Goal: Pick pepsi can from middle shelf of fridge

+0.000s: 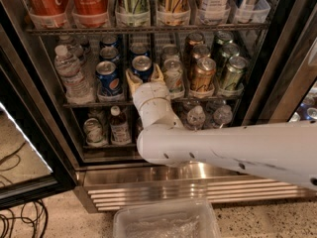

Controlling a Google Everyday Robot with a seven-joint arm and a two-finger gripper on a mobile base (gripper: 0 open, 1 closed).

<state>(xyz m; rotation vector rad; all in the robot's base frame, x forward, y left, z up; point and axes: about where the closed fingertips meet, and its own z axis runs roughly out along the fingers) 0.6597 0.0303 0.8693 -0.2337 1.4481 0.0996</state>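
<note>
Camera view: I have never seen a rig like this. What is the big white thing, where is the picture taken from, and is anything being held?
The white thing is a robot's single arm, which ends in a pincer. There is only one camera view. It looks down past the arm into a drinks fridge; where the camera is mounted is not known. The pincer is up at the middle shelf, right at a blue pepsi can in the front row. Whether it grips the can yet cannot be told. On the same shelf stand a water bottle, a second pepsi can, a gold can and a green can. Coca-Cola cans stand on the rack above. A clear plastic bin lies on the floor.
</note>
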